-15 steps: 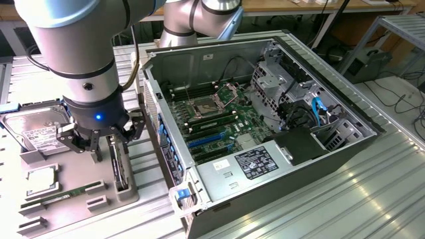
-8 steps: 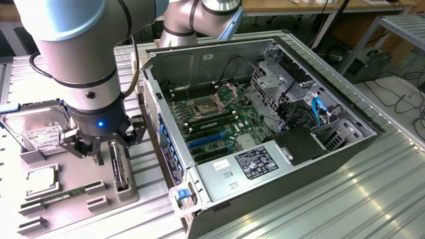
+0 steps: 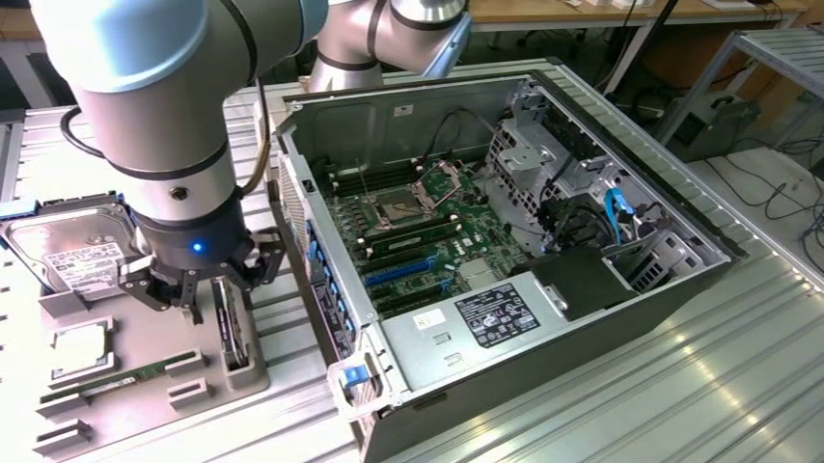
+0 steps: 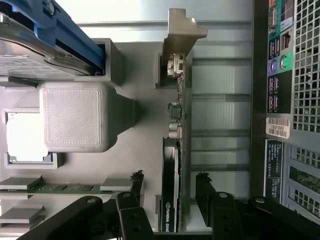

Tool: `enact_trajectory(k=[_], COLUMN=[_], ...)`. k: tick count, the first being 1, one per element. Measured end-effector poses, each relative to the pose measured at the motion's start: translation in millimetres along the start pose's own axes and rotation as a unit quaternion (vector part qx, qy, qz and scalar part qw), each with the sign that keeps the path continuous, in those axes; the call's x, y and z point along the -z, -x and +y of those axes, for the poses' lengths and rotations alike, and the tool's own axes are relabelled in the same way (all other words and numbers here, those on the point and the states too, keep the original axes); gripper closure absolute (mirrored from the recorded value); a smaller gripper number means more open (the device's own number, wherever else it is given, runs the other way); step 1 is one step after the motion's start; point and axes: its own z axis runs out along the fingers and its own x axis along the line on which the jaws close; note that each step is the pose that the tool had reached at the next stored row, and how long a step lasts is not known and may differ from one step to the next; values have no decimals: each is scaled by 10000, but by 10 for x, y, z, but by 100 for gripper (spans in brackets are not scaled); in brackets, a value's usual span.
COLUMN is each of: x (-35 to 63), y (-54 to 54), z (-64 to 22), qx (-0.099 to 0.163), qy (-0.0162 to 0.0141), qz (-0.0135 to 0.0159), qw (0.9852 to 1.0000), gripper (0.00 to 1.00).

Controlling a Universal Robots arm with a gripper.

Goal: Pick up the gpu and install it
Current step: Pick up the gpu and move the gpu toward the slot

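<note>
Two black fingers of the claw stand spread apart, one on each side of the gpu, and neither presses on the card. The gpu stands on its long edge in a slot of the grey holder, its black cooler near the claw and its silver bracket at the end away from it. In the exterior view the claw hangs low over the upright card. The holder lies on the ribbed metal desk, just beside the open computer case, on the exterior view's left. Also in the holder are a hard drive, a processor chip and a memory stick. Inside the case the motherboard lies exposed, with blue slots in a row.
</note>
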Motion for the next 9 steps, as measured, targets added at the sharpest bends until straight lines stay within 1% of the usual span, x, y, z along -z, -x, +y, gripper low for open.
enact_trajectory(k=[6, 7, 9], x=[-110, -157, -186], y=[1, 1, 2], z=[32, 46, 49], qx=[0, -1, 0], qy=[-4, -8, -11], qz=[0, 0, 0], qw=[10000, 10000, 10000], gripper=[46, 46, 46])
